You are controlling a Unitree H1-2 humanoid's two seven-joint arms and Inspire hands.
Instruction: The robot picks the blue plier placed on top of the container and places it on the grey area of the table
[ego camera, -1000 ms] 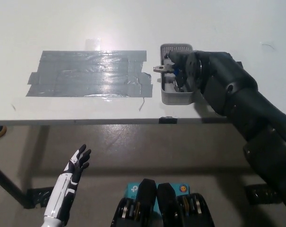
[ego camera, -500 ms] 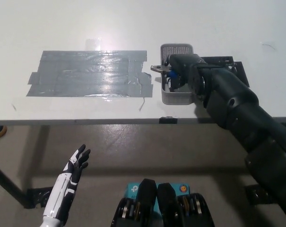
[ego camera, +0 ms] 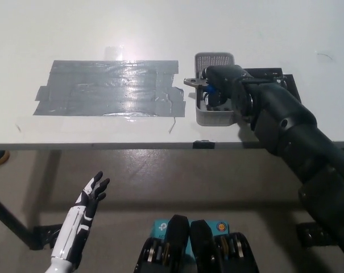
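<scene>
A small grey container (ego camera: pixel 212 116) stands on the white table just right of the grey taped area (ego camera: pixel 109 87). The blue plier (ego camera: pixel 201 84) lies across the container's top, its metal jaws poking out over the left rim and a bit of blue handle showing. My black right hand (ego camera: pixel 223 84) lies over the container with its fingers curled around the plier's handles. The white left hand (ego camera: pixel 90 199) rests open below the table's front edge at the lower left.
A black plate (ego camera: pixel 274 75) lies on the table behind my right arm, right of the container. The table's front edge (ego camera: pixel 103 145) runs across the middle of the picture, with bare floor below it.
My right hand has closed in over the container and the plier, and the arm has drawn back to uncover the black plate. The left hand has stayed put.
</scene>
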